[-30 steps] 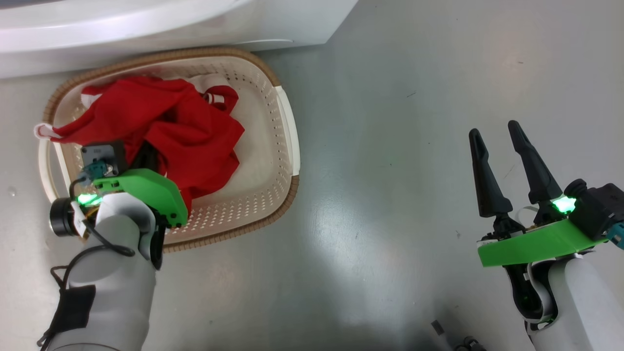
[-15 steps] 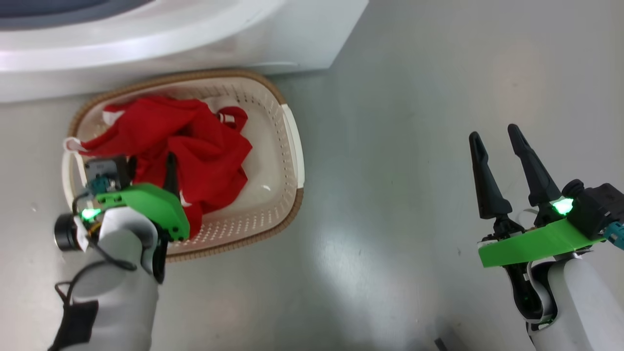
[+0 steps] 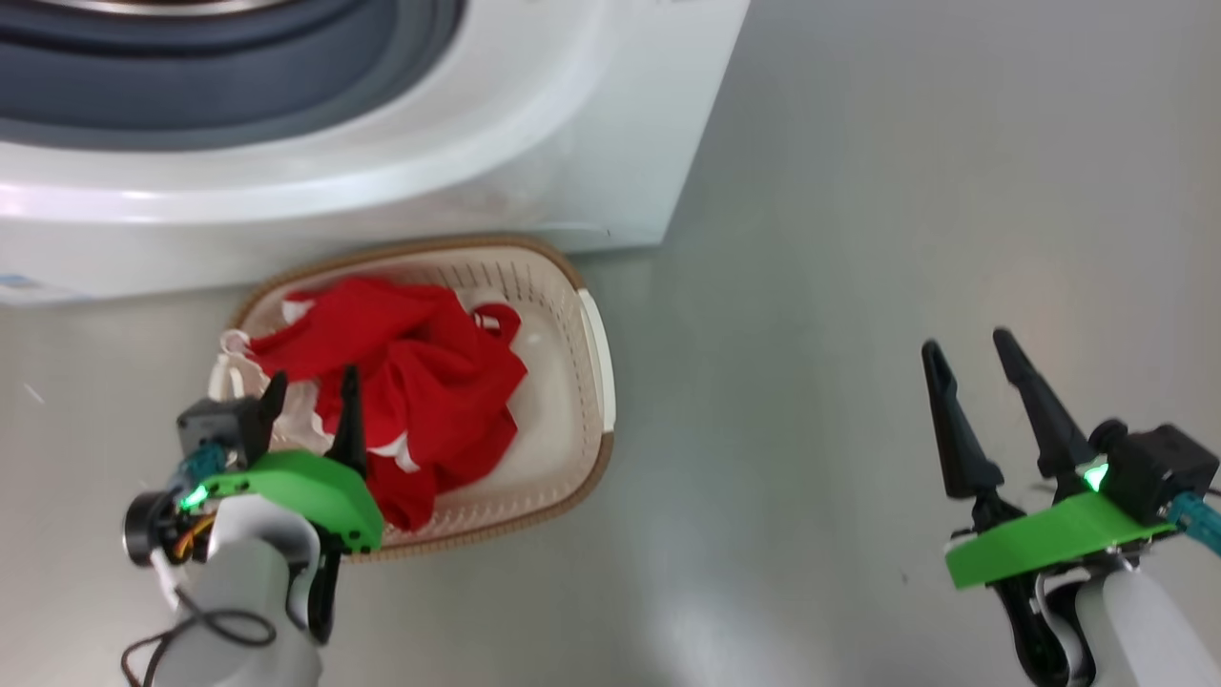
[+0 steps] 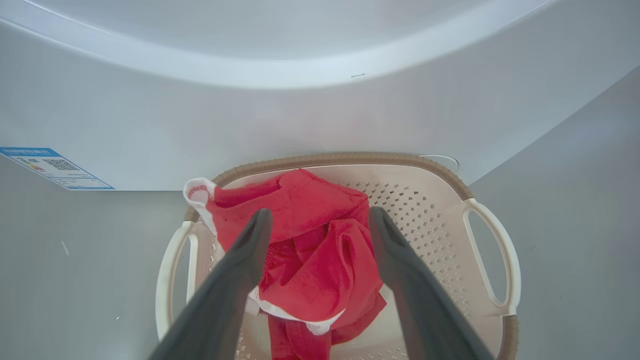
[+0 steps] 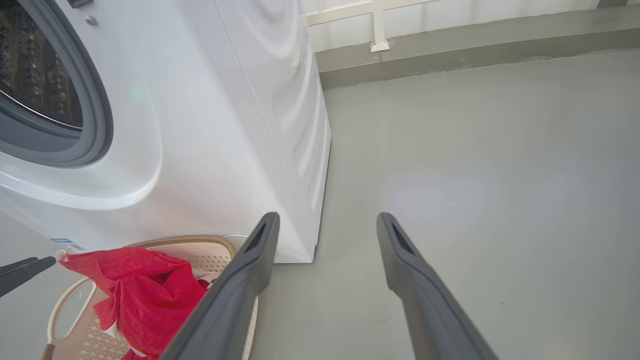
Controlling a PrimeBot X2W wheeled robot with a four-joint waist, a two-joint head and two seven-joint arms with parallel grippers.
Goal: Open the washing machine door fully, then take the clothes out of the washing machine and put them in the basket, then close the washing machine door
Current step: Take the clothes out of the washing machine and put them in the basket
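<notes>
Jaws wide on both arms, nothing held
At left, the left gripper (image 3: pixel 314 375) hovers spread over the clothes (image 3: pixel 420 382), which lie in the basket (image 3: pixel 596 367) just before the washing machine (image 3: pixel 591 124); the right gripper (image 3: pixel 965 341) hangs empty over the floor (image 3: pixel 811 286). Unloading looks done; the drum mouth (image 5: pixel 35 75) gapes, so closing the washing machine door likely remains
</notes>
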